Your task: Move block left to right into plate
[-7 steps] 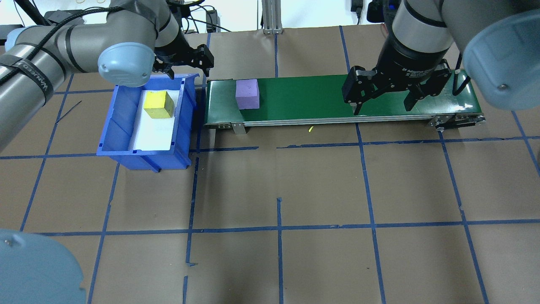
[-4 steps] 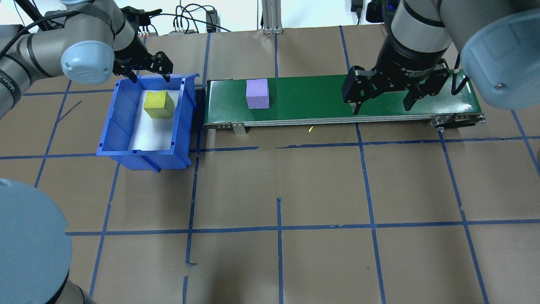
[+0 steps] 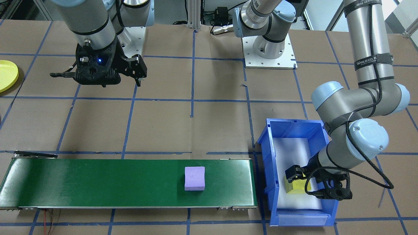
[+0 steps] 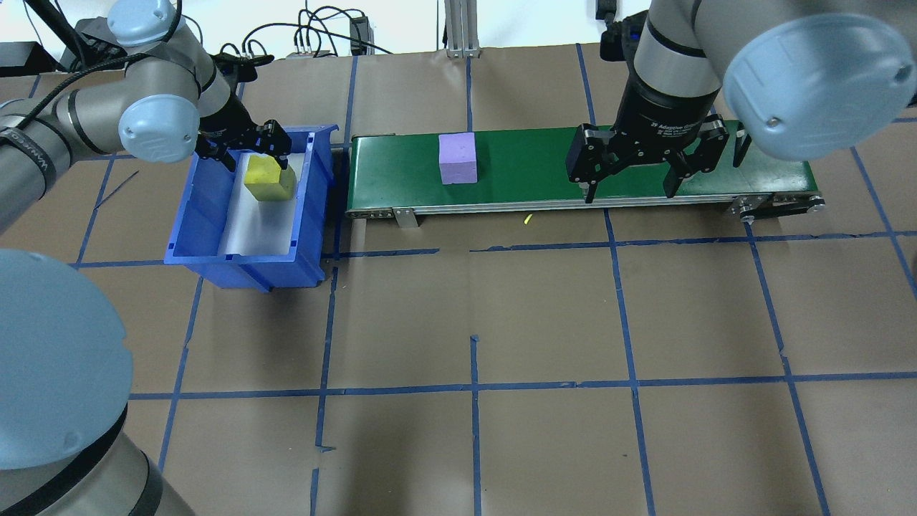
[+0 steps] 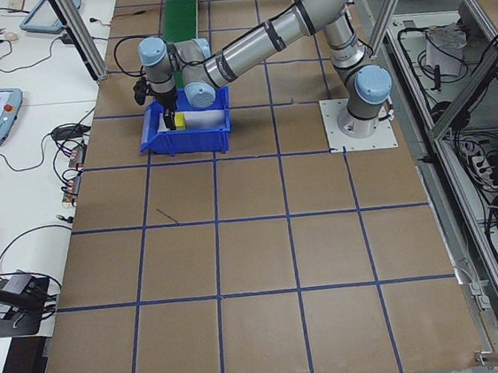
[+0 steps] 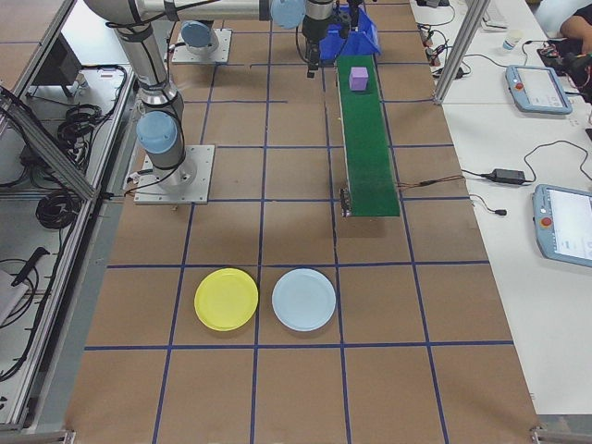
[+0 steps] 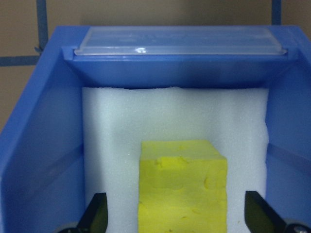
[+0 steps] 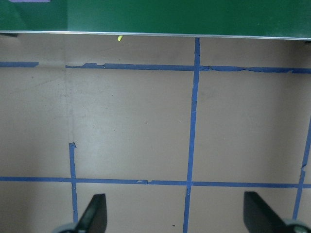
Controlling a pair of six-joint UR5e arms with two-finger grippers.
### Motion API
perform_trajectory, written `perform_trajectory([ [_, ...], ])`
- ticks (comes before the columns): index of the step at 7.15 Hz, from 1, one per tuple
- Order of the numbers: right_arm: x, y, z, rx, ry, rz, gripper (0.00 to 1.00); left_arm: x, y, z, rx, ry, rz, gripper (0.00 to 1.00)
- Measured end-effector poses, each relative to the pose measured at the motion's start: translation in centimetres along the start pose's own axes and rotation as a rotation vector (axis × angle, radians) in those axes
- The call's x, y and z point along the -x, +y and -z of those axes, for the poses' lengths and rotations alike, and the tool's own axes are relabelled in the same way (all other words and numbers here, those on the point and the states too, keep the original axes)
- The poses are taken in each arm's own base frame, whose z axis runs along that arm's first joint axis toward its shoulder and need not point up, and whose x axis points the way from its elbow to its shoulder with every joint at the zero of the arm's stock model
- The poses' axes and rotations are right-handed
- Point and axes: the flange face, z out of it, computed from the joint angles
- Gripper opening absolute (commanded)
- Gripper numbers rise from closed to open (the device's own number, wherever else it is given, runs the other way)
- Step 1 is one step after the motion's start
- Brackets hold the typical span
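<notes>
While the purple block (image 4: 458,158) lies flat on the green belt (image 4: 530,168), edges square to the belt's length and no side longer, the yellow block (image 4: 269,178) sits in the blue bin (image 4: 247,251). It is straddled, ungripped, by the spread left gripper (image 4: 252,149). The right gripper (image 4: 629,183) is held wide open and empty over the bare table beside the belt, and the yellow plate (image 6: 227,299) lies well apart.
</notes>
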Motion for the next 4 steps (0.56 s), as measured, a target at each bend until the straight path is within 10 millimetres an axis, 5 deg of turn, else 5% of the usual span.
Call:
perform_trajectory([
  [1, 0.1, -0.8, -1.2, -0.012, -0.001, 0.0, 1.0, 0.0, -0.1, -0.6, 0.005, 0.003, 0.001, 0.83],
  [2, 0.1, -1.5, -2.9, -0.039, -0.002, -0.003, 1.0, 0.1, -0.3, -1.5, 0.005, 0.006, -0.001, 0.39],
  [4, 0.1, -2.4, -7.0, -0.06, -0.004, -0.006, 1.0, 0.1, -0.4, -2.0, 0.002, 0.009, -0.005, 0.25],
])
